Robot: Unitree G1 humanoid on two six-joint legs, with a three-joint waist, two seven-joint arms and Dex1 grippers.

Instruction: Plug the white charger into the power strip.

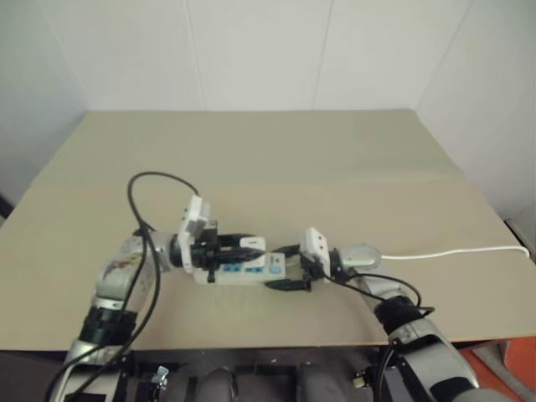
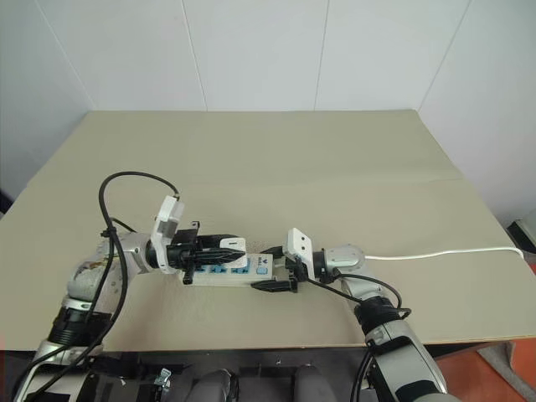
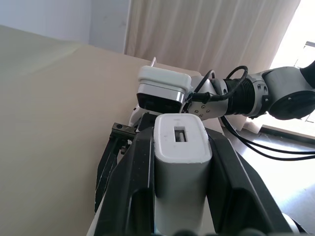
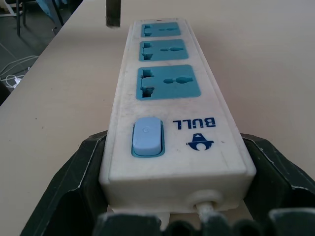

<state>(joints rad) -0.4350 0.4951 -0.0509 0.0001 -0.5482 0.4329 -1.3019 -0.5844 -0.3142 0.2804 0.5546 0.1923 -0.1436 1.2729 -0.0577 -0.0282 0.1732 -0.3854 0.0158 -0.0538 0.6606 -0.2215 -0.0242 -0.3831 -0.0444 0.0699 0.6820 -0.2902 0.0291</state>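
The white charger (image 3: 179,162) is a small boxy plug, clamped between the two black fingers (image 3: 135,182) of my left gripper (image 1: 241,247), which is shut on it. It hovers above the middle of the power strip (image 1: 243,276). The strip is a white bar with three blue sockets (image 4: 169,81) and a pale blue switch (image 4: 146,136), and it lies on the table near the front edge. My right gripper (image 1: 289,272) is shut on its cord end, with a finger (image 4: 78,172) against each side. A metal prong (image 4: 113,12) of the charger hangs down.
The strip's thin white cord (image 1: 452,253) runs right across the beige table (image 1: 335,167) to its right edge. Black cables (image 1: 146,188) loop over my left arm. White walls stand behind the table, and the front edge is close below the strip.
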